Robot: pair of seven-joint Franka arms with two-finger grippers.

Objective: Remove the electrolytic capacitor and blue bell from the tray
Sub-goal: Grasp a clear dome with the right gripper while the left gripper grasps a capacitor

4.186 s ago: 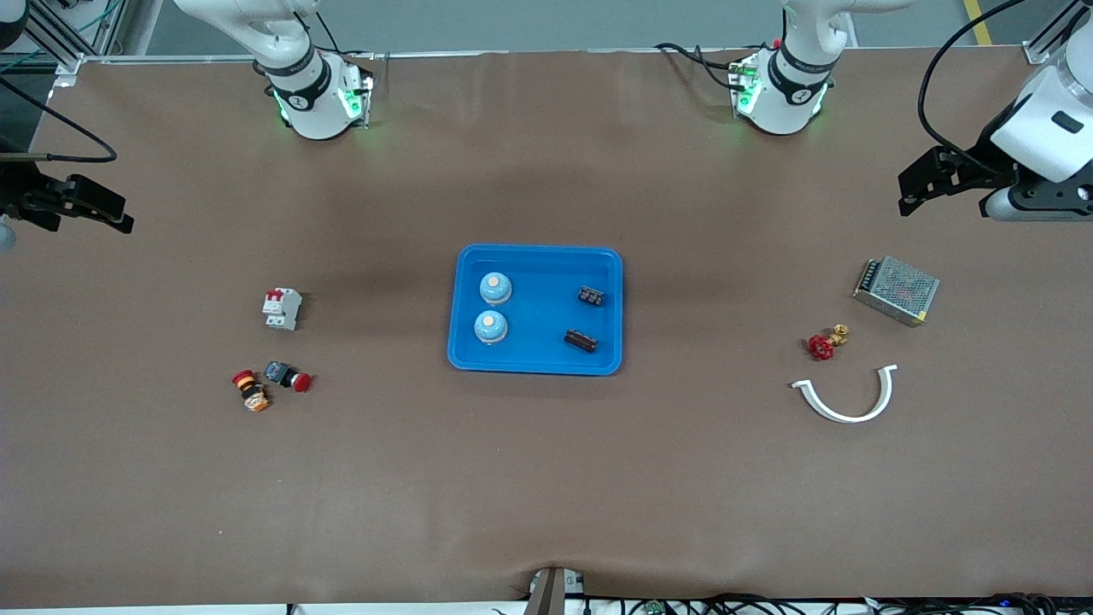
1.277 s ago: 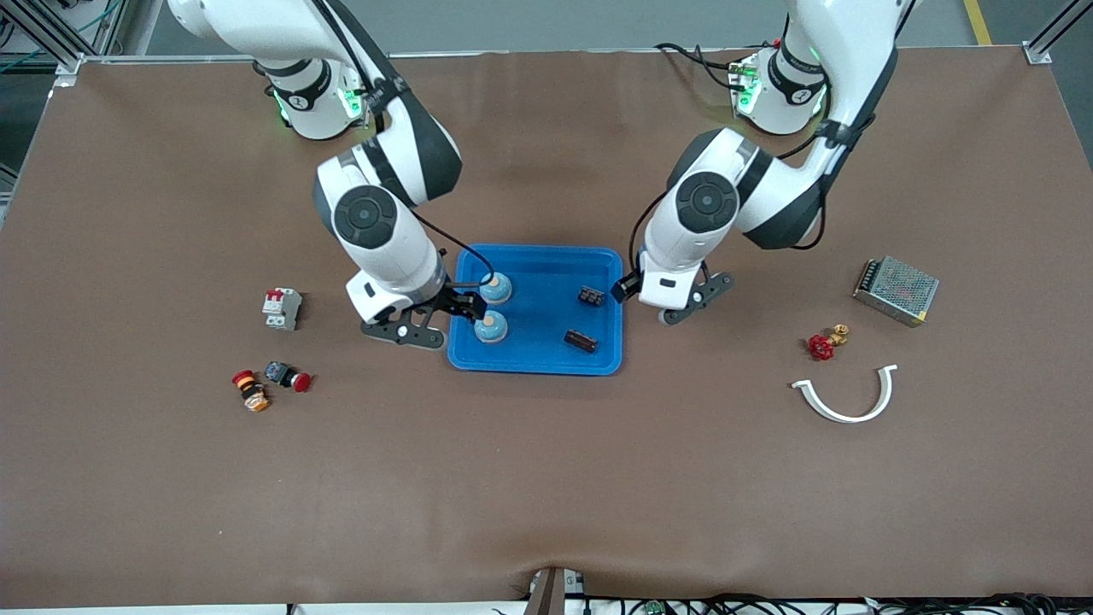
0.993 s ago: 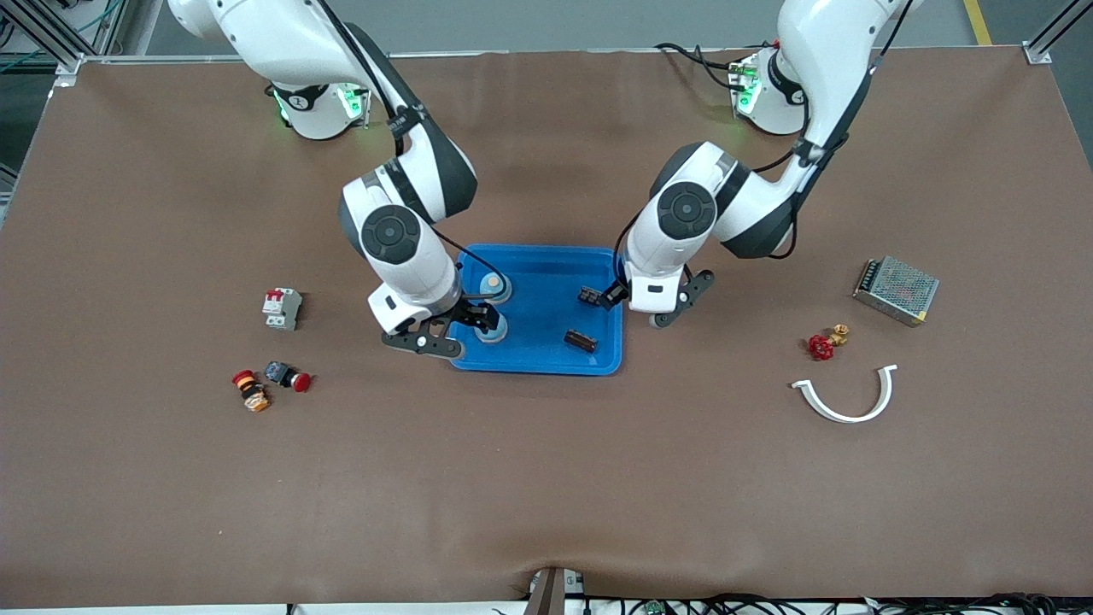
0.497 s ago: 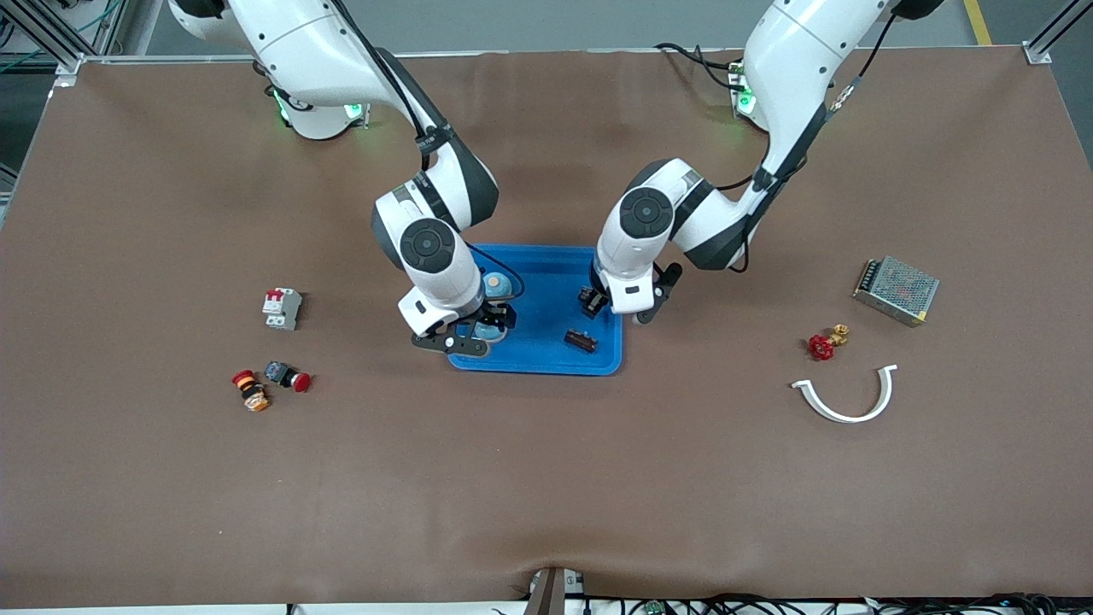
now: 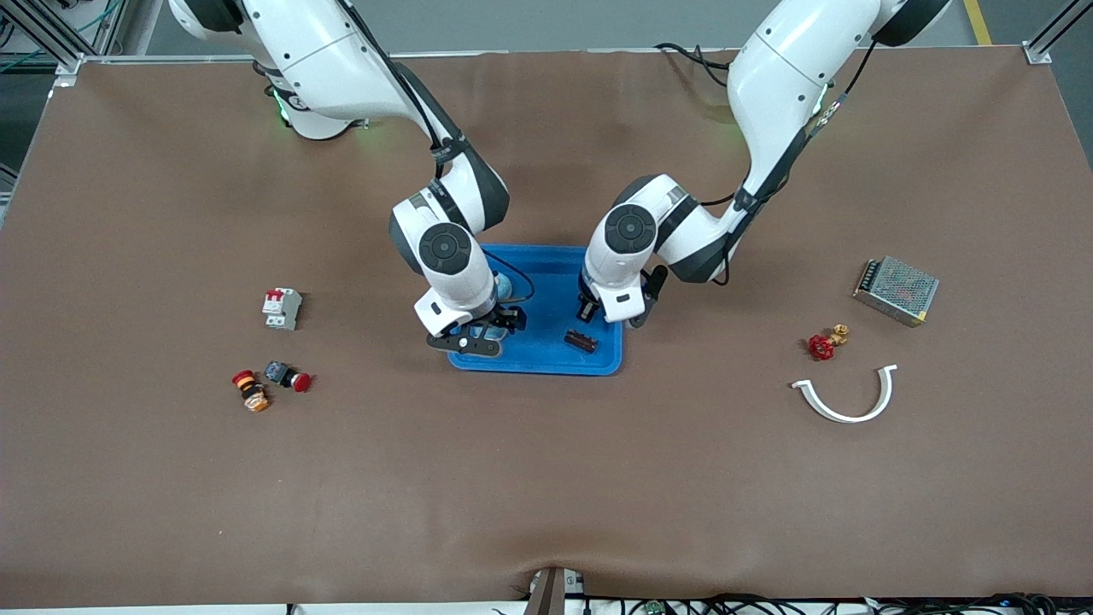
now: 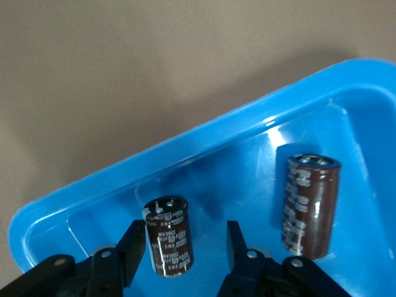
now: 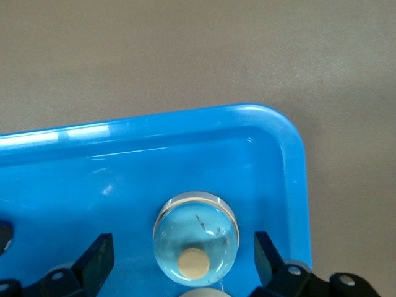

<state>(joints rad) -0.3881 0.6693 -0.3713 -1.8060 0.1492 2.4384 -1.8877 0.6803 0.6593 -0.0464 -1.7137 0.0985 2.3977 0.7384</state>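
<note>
In the tray (image 5: 546, 363), arms hide both bells (image 7: 195, 238).

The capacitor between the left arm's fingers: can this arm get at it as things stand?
Probably yes: the left end effector is open around the capacitor in the blue tray, with nothing between.

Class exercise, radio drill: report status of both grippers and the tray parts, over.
Left gripper open, straddling one capacitor in the blue tray. Right gripper open around a bell. Nothing gripped yet. No obstruction seen.
</note>
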